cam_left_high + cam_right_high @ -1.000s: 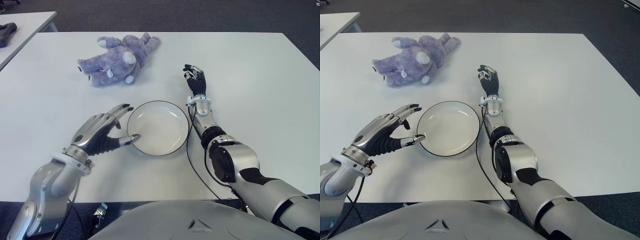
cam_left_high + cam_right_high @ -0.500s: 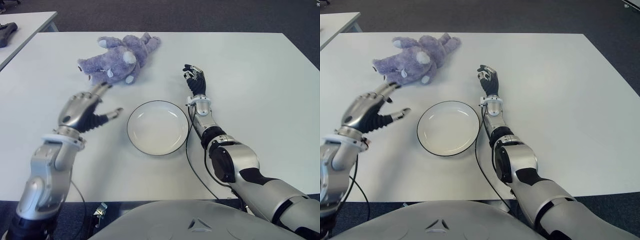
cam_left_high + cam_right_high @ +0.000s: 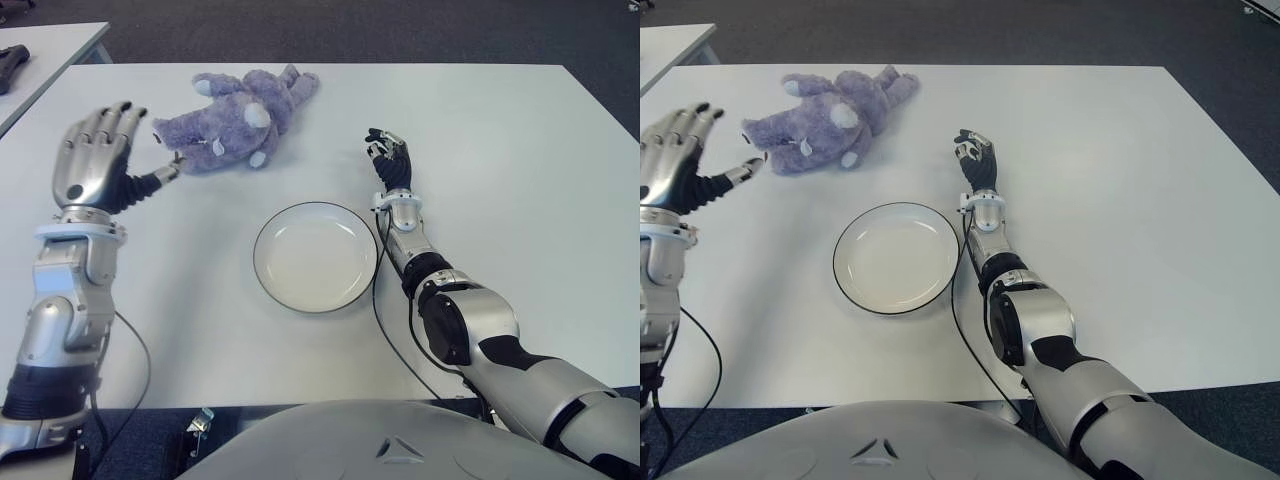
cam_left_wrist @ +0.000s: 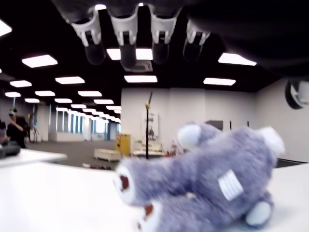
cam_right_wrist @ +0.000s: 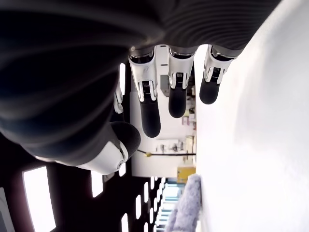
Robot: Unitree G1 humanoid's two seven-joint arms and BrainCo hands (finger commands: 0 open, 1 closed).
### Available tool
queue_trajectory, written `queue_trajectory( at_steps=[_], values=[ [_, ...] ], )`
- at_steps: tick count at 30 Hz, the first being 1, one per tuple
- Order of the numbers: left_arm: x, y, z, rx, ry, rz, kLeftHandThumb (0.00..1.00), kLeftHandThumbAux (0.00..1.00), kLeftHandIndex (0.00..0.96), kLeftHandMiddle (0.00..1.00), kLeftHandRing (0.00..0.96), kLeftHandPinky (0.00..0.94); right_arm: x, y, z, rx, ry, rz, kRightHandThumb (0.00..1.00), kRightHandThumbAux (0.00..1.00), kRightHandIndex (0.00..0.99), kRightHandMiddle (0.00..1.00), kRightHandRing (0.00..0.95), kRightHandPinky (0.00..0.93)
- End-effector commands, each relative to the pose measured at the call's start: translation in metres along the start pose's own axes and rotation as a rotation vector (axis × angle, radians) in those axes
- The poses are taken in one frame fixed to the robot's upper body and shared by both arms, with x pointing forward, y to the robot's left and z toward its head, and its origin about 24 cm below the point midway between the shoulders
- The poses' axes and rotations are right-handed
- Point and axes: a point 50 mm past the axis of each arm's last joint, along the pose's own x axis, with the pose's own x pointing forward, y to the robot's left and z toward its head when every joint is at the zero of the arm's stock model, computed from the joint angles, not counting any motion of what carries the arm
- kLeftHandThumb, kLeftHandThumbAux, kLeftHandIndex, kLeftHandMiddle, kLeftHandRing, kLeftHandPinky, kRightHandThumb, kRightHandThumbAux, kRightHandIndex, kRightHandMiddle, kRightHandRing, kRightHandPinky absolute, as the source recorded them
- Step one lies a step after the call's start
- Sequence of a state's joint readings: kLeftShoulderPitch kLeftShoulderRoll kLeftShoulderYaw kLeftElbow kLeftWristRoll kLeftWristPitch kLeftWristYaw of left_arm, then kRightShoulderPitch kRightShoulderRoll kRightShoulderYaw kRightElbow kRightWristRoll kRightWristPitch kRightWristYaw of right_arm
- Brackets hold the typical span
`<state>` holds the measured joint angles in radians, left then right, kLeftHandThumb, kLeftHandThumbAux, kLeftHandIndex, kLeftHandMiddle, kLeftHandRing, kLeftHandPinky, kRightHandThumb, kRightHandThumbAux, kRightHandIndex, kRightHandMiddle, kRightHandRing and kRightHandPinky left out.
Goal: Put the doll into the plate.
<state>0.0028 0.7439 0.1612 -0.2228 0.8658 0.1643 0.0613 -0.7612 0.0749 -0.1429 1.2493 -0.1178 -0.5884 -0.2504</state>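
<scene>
A purple plush doll (image 3: 238, 118) lies on its side at the far left of the white table (image 3: 500, 150); the left wrist view shows the doll (image 4: 203, 179) close ahead. The white plate (image 3: 316, 256) with a dark rim sits near the table's middle, with nothing in it. My left hand (image 3: 100, 160) is raised just left of the doll, fingers spread, thumb tip close to the doll's feet, holding nothing. My right hand (image 3: 390, 158) shows to the right of the plate, fingers loosely extended and holding nothing.
A second white table (image 3: 45, 50) stands at the far left with a dark object (image 3: 12, 56) on it. A black cable (image 3: 380, 300) runs along the right arm beside the plate. Dark carpet lies beyond the table's far edge.
My left hand rose from the plate's left rim and swung away and to the left, now open beside the doll's feet. The right hand, doll and plate stayed put.
</scene>
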Motion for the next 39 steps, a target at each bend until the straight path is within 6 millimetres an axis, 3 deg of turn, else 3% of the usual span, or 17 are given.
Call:
queue_trajectory(
  at_steps=[1, 4, 7, 8, 10, 11, 14, 16, 21, 23, 27, 30, 31, 32, 33, 35, 39],
  values=[
    [0.014, 0.012, -0.012, 0.069, 0.018, 0.085, 0.210, 0.192, 0.000, 0.000, 0.177, 0.079, -0.072, 0.011, -0.088, 0.007, 0.412, 0.006, 0.714, 0.725, 0.420, 0.234, 0.115, 0.101],
    [0.022, 0.020, -0.021, 0.066, 0.043, 0.125, 0.203, 0.196, 0.000, 0.000, 0.196, 0.015, -0.073, 0.011, -0.088, 0.015, 0.414, 0.006, 0.714, 0.725, 0.420, 0.235, 0.119, 0.104],
    [0.028, 0.028, -0.028, 0.065, 0.063, 0.158, 0.199, 0.198, 0.000, 0.000, 0.227, 0.036, -0.073, 0.011, -0.088, 0.017, 0.416, 0.005, 0.714, 0.725, 0.421, 0.236, 0.121, 0.108],
    [0.029, 0.030, -0.030, 0.067, 0.067, 0.168, 0.191, 0.195, 0.000, 0.000, 0.138, 0.066, -0.073, 0.011, -0.088, 0.017, 0.416, 0.004, 0.714, 0.725, 0.421, 0.236, 0.121, 0.107],
    [0.035, 0.039, -0.034, 0.071, 0.079, 0.202, 0.176, 0.189, 0.000, 0.000, 0.075, 0.119, -0.072, 0.011, -0.088, 0.015, 0.418, 0.001, 0.714, 0.725, 0.421, 0.234, 0.120, 0.106],
    [0.039, 0.044, -0.035, 0.071, 0.084, 0.221, 0.173, 0.188, 0.000, 0.000, 0.063, 0.131, -0.072, 0.011, -0.088, 0.012, 0.419, 0.000, 0.714, 0.725, 0.421, 0.234, 0.120, 0.106],
    [0.050, 0.053, -0.038, 0.067, 0.089, 0.249, 0.156, 0.182, 0.000, 0.000, 0.062, 0.303, -0.072, 0.011, -0.088, 0.011, 0.418, -0.001, 0.715, 0.725, 0.421, 0.234, 0.121, 0.107],
    [0.058, 0.055, -0.038, 0.070, 0.091, 0.250, 0.152, 0.190, 0.000, 0.000, 0.064, 0.324, -0.072, 0.011, -0.088, 0.012, 0.418, -0.002, 0.715, 0.725, 0.421, 0.233, 0.121, 0.109],
    [0.076, 0.054, -0.037, 0.081, 0.092, 0.227, 0.147, 0.211, 0.000, 0.000, 0.083, 0.361, -0.072, 0.011, -0.088, 0.016, 0.420, 0.000, 0.715, 0.725, 0.421, 0.232, 0.122, 0.111],
    [0.086, 0.052, -0.035, 0.080, 0.090, 0.205, 0.143, 0.211, 0.000, 0.000, 0.090, 0.266, -0.071, 0.011, -0.087, 0.020, 0.418, 0.001, 0.715, 0.725, 0.421, 0.230, 0.119, 0.101],
    [0.104, 0.044, -0.031, 0.054, 0.071, 0.143, 0.135, 0.221, 0.000, 0.000, 0.140, 0.367, -0.071, 0.012, -0.087, 0.024, 0.415, -0.004, 0.715, 0.725, 0.421, 0.231, 0.121, 0.113],
    [0.114, 0.038, -0.029, 0.027, 0.060, 0.102, 0.135, 0.224, 0.000, 0.000, 0.154, 0.382, -0.071, 0.012, -0.087, 0.028, 0.417, -0.006, 0.715, 0.724, 0.421, 0.231, 0.122, 0.115],
    [0.117, 0.036, -0.028, 0.017, 0.058, 0.088, 0.137, 0.219, 0.000, 0.000, 0.104, 0.254, -0.071, 0.013, -0.087, 0.029, 0.419, -0.007, 0.715, 0.724, 0.421, 0.232, 0.122, 0.114],
    [0.120, 0.033, -0.027, 0.007, 0.057, 0.074, 0.138, 0.218, 0.000, 0.000, 0.095, 0.232, -0.071, 0.013, -0.087, 0.031, 0.420, -0.008, 0.715, 0.724, 0.421, 0.232, 0.122, 0.114],
    [0.123, 0.031, -0.027, 0.002, 0.055, 0.065, 0.136, 0.214, 0.000, 0.000, 0.030, 0.128, -0.071, 0.013, -0.087, 0.031, 0.421, -0.008, 0.715, 0.724, 0.422, 0.232, 0.122, 0.113],
    [0.129, 0.025, -0.024, -0.016, 0.055, 0.036, 0.135, 0.202, 0.000, 0.000, 0.004, 0.048, -0.071, 0.013, -0.087, 0.027, 0.423, -0.005, 0.716, 0.724, 0.422, 0.234, 0.122, 0.116],
    [0.138, 0.019, -0.021, -0.066, 0.052, -0.020, 0.138, 0.193, 0.000, 0.000, 0.000, 0.006, -0.071, 0.014, -0.088, 0.006, 0.430, 0.007, 0.717, 0.724, 0.422, 0.237, 0.117, 0.106]
  ],
)
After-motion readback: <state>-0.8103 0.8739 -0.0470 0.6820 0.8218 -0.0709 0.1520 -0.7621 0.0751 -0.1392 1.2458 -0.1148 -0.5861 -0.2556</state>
